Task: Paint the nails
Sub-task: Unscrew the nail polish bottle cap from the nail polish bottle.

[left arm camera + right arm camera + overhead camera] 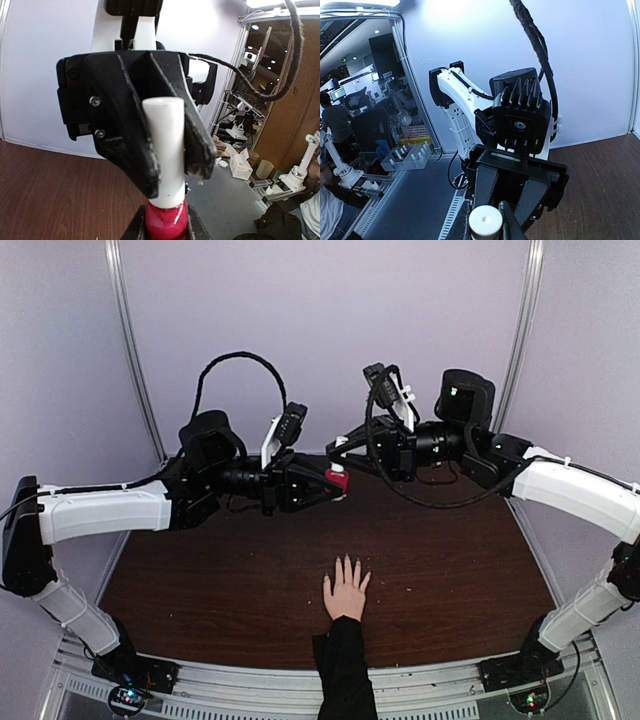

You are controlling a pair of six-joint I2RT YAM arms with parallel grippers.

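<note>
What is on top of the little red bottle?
A white cap sits on the red bottle, pinched by the right gripper. The left gripper holds the bottle below. Whatever is under the cap is covered.

walls [320, 320] pale lilac | tabletop [200, 580] dark wood | corner posts [137, 370] metal | lab [245, 155] beyond cluttered, perhaps workbenches

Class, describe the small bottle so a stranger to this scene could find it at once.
Above the far side of the dark wooden table, the two arms meet in mid-air. The bottle is clamped there, red body in the left pincer, white cap in the right pincer. It is the only red thing among black and white parts.
</note>
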